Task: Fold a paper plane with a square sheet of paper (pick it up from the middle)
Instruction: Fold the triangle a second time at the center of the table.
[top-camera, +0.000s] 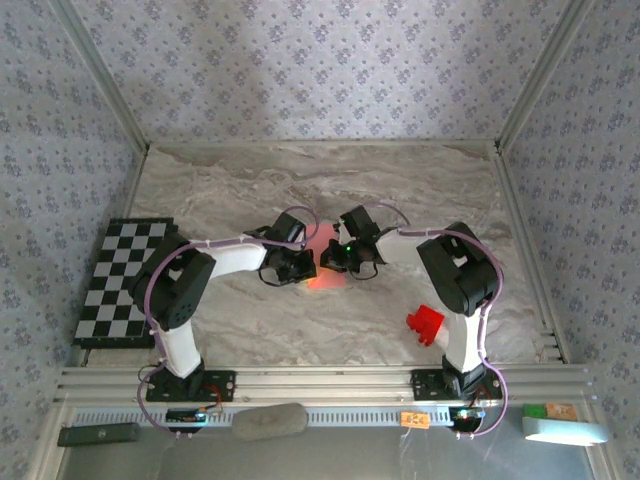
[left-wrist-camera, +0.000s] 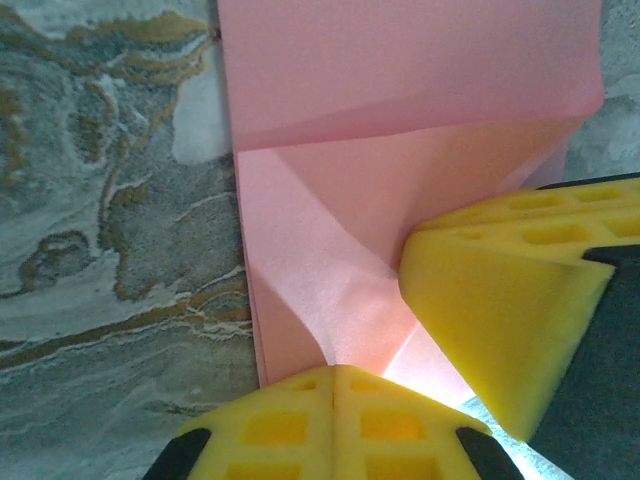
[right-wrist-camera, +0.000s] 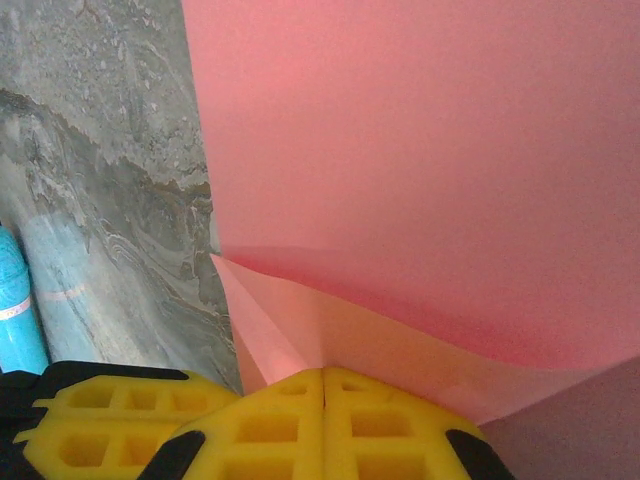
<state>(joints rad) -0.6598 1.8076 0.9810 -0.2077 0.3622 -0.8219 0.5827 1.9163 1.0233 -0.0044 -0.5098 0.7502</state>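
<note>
The square sheet of paper (top-camera: 322, 280) is salmon pink and lies partly folded mid-table between both grippers. In the left wrist view the paper (left-wrist-camera: 400, 100) shows a diagonal crease that runs into the seam of my left gripper (left-wrist-camera: 335, 385), which is shut on it. The right gripper's yellow fingers (left-wrist-camera: 500, 320) come in from the right over the same sheet. In the right wrist view a flap of the paper (right-wrist-camera: 420, 150) stands up, and my right gripper (right-wrist-camera: 323, 385) is shut on a crease. The left gripper's fingers (right-wrist-camera: 90, 415) sit beside it. The paper plane is out of view.
A small red block (top-camera: 425, 322) lies near the right arm's base. A black-and-white chequered board (top-camera: 125, 283) lies at the table's left edge. Patterned walls close in the marbled table (top-camera: 420, 190) on three sides. A light-blue object (right-wrist-camera: 15, 310) stands at the right wrist view's left edge.
</note>
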